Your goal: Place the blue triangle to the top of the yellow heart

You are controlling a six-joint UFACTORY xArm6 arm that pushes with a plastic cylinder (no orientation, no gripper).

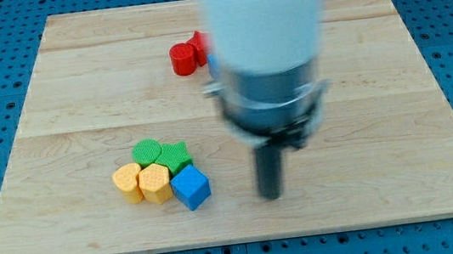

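Resting on the bare wooden board (52, 95), my tip (271, 195) touches nothing, just right of the blue cube (191, 187). Two yellow blocks (141, 183) lie beside that cube; the blue triangle is mostly hidden behind the arm (267, 45).

The arm (264, 46) partly hides a blue block (212, 64).

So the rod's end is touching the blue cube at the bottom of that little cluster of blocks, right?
Not quite. The camera view shows my tip standing apart from the blue cube, off to the view's right with bare board between them. The cube does sit at the bottom of the cluster.
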